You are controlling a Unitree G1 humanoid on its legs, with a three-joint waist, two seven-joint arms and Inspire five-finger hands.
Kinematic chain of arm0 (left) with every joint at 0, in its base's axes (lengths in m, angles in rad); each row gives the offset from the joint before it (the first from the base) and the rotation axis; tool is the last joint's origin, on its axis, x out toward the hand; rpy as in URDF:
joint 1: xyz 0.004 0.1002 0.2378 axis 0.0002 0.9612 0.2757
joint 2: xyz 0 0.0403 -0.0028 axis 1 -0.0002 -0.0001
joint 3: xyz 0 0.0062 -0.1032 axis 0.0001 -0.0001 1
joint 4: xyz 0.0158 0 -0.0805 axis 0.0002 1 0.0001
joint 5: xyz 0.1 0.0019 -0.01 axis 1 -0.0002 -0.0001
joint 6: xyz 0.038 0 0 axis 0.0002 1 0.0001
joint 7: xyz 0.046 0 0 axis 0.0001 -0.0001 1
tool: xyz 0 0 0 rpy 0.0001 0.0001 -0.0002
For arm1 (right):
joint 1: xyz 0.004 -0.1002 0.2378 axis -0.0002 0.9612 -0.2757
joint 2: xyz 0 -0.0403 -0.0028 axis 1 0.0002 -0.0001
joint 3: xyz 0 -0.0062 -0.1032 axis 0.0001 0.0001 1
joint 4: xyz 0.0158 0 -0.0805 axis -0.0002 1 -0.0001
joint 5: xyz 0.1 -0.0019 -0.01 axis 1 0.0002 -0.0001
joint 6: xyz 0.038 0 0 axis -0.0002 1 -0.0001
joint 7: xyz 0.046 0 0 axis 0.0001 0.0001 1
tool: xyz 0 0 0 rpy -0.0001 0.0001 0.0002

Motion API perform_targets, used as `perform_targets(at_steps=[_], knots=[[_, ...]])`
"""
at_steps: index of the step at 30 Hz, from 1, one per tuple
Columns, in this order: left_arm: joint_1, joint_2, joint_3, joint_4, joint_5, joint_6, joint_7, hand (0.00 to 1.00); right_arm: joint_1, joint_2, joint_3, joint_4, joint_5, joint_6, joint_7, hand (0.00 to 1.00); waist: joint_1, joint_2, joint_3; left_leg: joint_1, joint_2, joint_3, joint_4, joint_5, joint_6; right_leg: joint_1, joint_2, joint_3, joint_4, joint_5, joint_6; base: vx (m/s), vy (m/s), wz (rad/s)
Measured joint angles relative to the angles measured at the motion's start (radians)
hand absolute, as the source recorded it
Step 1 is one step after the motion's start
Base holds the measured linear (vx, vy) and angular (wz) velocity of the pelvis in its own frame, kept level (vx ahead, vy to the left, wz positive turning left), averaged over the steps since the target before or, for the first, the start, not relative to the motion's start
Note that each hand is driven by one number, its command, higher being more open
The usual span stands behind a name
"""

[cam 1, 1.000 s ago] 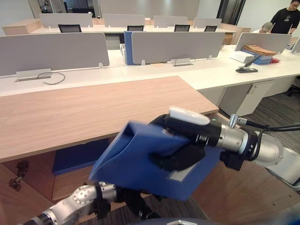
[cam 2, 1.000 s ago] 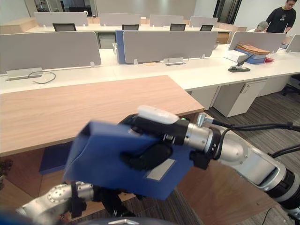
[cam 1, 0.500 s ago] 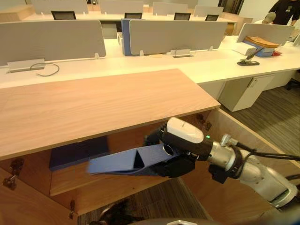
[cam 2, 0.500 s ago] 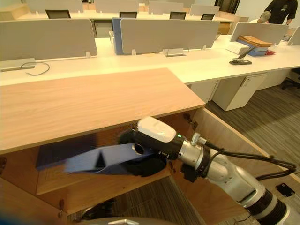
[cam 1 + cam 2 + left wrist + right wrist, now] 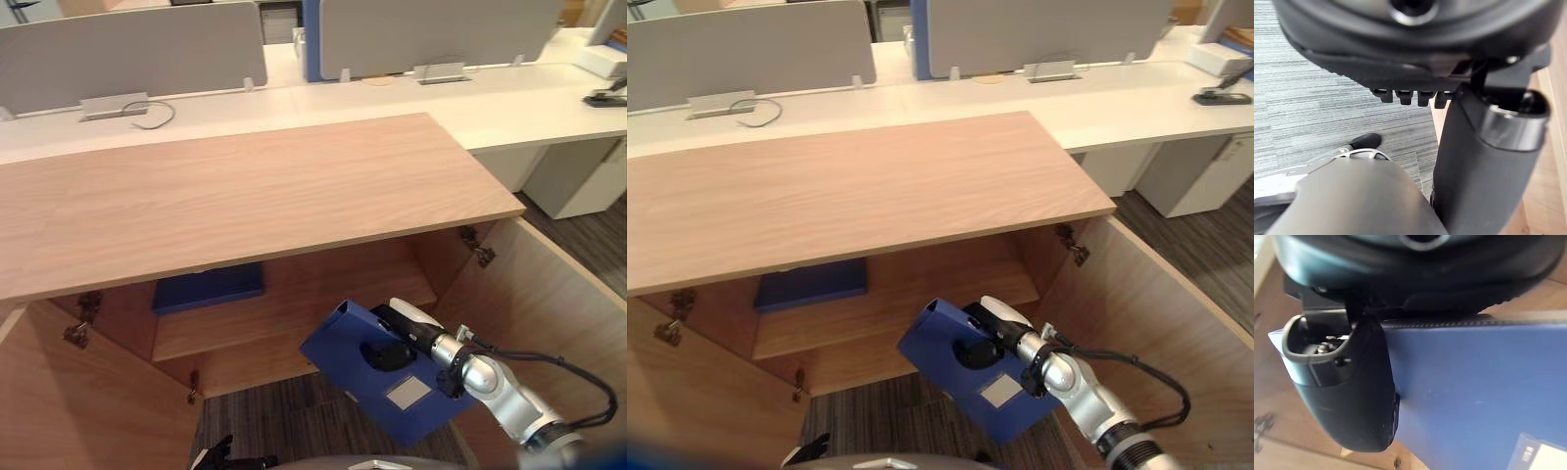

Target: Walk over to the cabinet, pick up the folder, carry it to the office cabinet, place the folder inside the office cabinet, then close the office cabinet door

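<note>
The right robot hand [image 5: 384, 352] has turned the folder [image 5: 431, 416] it clamps from edge-on to face-up, at lower centre-right, before the open cabinet [image 5: 549, 313] under the worktop [image 5: 245, 196], its shelf [image 5: 294, 328] bearing another folder [image 5: 208, 289]; the left robot hand [image 5: 1415, 49] hangs over carpet [image 5: 1327, 98].

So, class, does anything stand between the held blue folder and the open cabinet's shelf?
Nothing visible does. The right hand holds the folder before the open cabinet; the shelf behind it is bare, with another blue folder lying further left.
</note>
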State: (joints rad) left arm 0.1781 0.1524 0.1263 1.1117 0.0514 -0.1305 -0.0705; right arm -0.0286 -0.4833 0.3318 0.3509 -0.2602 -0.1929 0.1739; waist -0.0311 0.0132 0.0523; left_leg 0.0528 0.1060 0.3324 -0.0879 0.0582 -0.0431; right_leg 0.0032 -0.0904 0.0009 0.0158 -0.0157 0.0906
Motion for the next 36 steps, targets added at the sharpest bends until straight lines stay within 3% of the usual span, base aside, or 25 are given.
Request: perform_targets(at_steps=[3,5,6,10,12,16,19,21,25,27,36], knots=[[0.002,-0.022,0.019,-0.014,-0.002,0.001,0.02,1.0,-0.022,0.182,-0.186,0.156,0.219,0.065,-0.078,0.0,0.012,0.01,0.008,-0.017,-0.007,-0.038,0.0,0.004,0.006,0.002,-0.006,-0.027,-0.003,-0.002,0.002,-0.01,0.002,0.29],[0.001,-0.027,0.018,-0.029,-0.004,0.004,0.037,1.0,-0.09,0.275,-0.293,0.264,0.538,0.087,-0.185,0.0,0.024,0.013,0.018,-0.022,-0.009,-0.045,0.0,0.006,0.009,0.003,-0.008,-0.034,-0.005,-0.001,0.003,0.02,0.005,0.11],[0.001,-0.029,0.019,-0.033,-0.006,0.004,0.044,1.0,-0.108,0.293,-0.317,0.282,0.617,0.087,-0.21,0.0,0.026,0.014,0.021,-0.022,-0.01,-0.047,0.0,0.006,0.009,0.005,-0.009,-0.036,-0.006,-0.001,0.003,0.02,0.004,0.11],[0.009,-0.041,0.017,-0.083,-0.021,0.029,0.09,1.0,-0.192,0.375,-0.434,0.323,1.137,0.022,-0.306,0.0,0.034,0.017,0.036,-0.021,-0.014,-0.071,0.0,0.009,0.012,0.026,-0.012,-0.06,-0.018,-0.001,0.004,0.03,-0.001,0.16],[0.02,-0.047,0.017,-0.113,-0.021,0.033,0.098,1.0,-0.221,0.386,-0.462,0.323,1.262,-0.017,-0.311,0.0,0.041,0.021,0.051,-0.018,-0.014,-0.077,0.0,0.009,0.012,0.037,-0.013,-0.069,-0.019,-0.001,0.004,0.01,-0.004,0.09],[0.041,-0.067,0.017,-0.197,-0.021,0.036,0.122,1.0,-0.279,0.423,-0.545,0.31,1.407,-0.078,-0.325,0.0,0.068,0.029,0.089,-0.039,-0.01,-0.09,0.024,0.006,0.012,0.022,-0.017,-0.081,0.014,-0.01,0.003,-0.05,-0.003,0.12],[0.039,-0.072,0.019,-0.264,-0.022,0.036,0.133,1.0,-0.336,0.446,-0.601,0.245,1.447,-0.125,-0.351,0.0,0.081,0.029,0.137,-0.156,0.006,-0.127,0.174,-0.044,0.013,-0.072,-0.034,-0.106,0.152,-0.068,-0.002,-0.12,-0.017,0.31],[0.039,-0.09,0.027,-0.305,-0.063,0.03,0.132,1.0,-0.434,0.42,-0.627,0.233,1.461,-0.141,-0.376,0.0,0.083,0.047,0.167,-0.282,0.021,-0.155,0.362,-0.114,0.018,-0.172,-0.046,-0.114,0.314,-0.136,-0.002,-0.18,-0.019,0.3],[0.03,-0.107,0.027,-0.348,-0.102,0.01,0.127,1.0,-0.603,0.351,-0.625,0.232,1.482,-0.14,-0.386,0.0,0.107,0.078,0.195,-0.445,0.044,-0.175,0.591,-0.205,0.02,-0.334,-0.061,-0.101,0.541,-0.229,-0.006,-0.19,-0.004,0.04],[0.029,-0.117,0.047,-0.371,-0.131,-0.002,0.117,1.0,-0.679,0.305,-0.624,0.234,1.482,-0.134,-0.404,0.0,0.118,0.081,0.212,-0.534,0.046,-0.189,0.716,-0.257,0.015,-0.425,-0.079,-0.094,0.681,-0.294,-0.002,-0.16,-0.008,0.11],[-0.053,-0.162,0.135,-0.384,-0.185,-0.032,0.126,1.0,-0.98,0.23,-0.626,0.391,1.57,-0.1,-0.457,0.0,0.146,0.086,0.272,-0.813,0.061,-0.207,1.122,-0.414,0.026,-0.721,-0.119,-0.021,1.108,-0.467,0.01,-0.06,0.023,-0.01]])
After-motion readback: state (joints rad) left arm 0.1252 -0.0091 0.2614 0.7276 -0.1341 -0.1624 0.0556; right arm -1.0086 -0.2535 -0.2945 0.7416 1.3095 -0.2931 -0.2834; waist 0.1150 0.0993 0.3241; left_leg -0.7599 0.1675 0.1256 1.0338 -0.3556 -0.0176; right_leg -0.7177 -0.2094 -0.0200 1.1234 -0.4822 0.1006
